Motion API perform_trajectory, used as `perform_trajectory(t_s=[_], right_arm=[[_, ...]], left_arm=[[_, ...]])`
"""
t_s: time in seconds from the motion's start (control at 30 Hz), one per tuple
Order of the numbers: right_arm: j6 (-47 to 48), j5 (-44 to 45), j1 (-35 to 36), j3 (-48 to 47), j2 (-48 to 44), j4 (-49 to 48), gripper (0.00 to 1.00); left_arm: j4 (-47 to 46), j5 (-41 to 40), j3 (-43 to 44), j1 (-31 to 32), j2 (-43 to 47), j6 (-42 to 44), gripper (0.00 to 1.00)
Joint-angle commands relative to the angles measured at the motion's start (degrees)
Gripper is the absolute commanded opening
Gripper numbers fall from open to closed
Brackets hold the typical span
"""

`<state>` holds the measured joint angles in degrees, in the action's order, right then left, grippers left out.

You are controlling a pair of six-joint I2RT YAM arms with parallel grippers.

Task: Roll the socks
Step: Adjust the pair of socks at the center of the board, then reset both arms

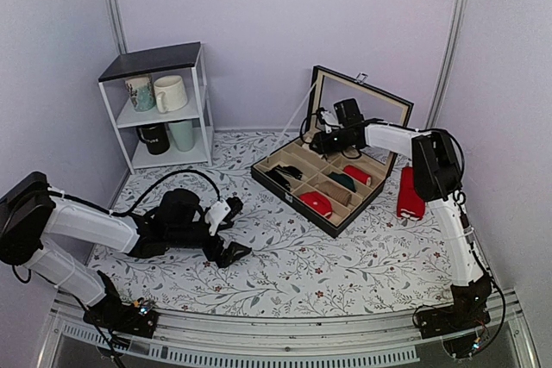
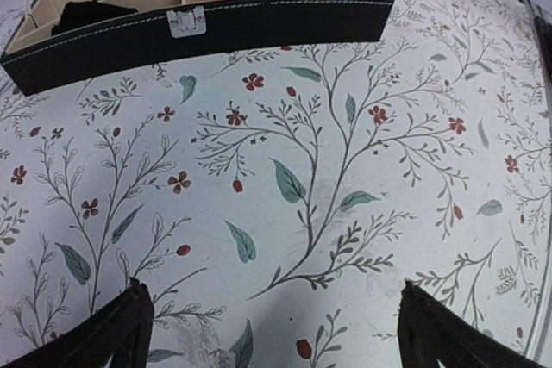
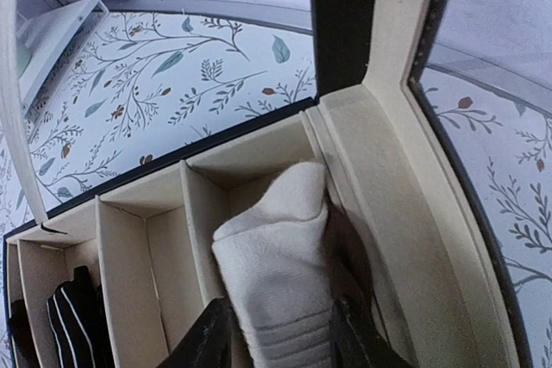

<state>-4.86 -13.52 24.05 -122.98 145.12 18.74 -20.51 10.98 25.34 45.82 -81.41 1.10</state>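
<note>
Socks: the socks (image 3: 276, 256) sit as a cream, ribbed bundle in a corner compartment of the box (image 1: 289, 202), on the side where the lid (image 1: 379, 109) is hinged. Only the cream part shows.
Right gripper: the right gripper (image 3: 280, 316) hangs over that corner compartment, one finger on each flank of the socks. The jaws stand apart with the bundle between them, but I cannot tell whether they are pressing it.
Left gripper: the left gripper (image 2: 272, 303) is low over the floral cloth (image 2: 302, 170), in front of the box's latch side and well apart from it. Its fingers are spread wide with nothing between them.
Other compartments: a black striped item (image 3: 73, 316) lies two cells along the same row from the socks, and a red bundle (image 1: 316, 204) lies by the box's front wall.
Beside the box: a plain red pair (image 1: 409, 196) lies on the cloth, just off the box's end farthest from the shelf.
Shelf: a small white shelf with mugs (image 1: 164, 62) stands beyond the box's other end, against the wall.
</note>
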Motion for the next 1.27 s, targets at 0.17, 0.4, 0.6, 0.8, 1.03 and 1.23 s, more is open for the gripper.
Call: perform_trajectory(t_s=[0.17, 0.4, 0.6, 0.8, 1.03, 1.23], right_arm=[[2.1, 3.8, 1.6, 10.1, -17.2, -5.9, 0.51], [0.5, 6.1, 5.6, 23.8, -28.4, -7.6, 0.79], [-2.7, 9.2, 10.5, 41.1, -42.1, -10.7, 1.00], [-7.9, 11.5, 14.6, 57.5, -53.2, -12.9, 1.00], [-13.1, 13.3, 16.8, 71.8, -63.0, -16.9, 1.00], [-13.6, 16.4, 19.0, 75.5, -65.9, -13.4, 1.00]], left_arm=[[-1.7, -4.5, 0.9, -1.3, -0.8, -2.8, 0.99], [-0.3, -9.1, 3.2, -2.0, -0.5, -10.2, 1.00], [0.8, -11.6, 4.2, -2.1, 2.1, -15.5, 0.99], [0.6, -19.6, 2.3, -2.1, 7.5, -21.5, 0.99], [1.6, -23.2, 2.8, -2.1, 7.7, -22.9, 1.00], [1.4, -22.9, 2.6, -2.0, 8.4, -21.8, 0.99]])
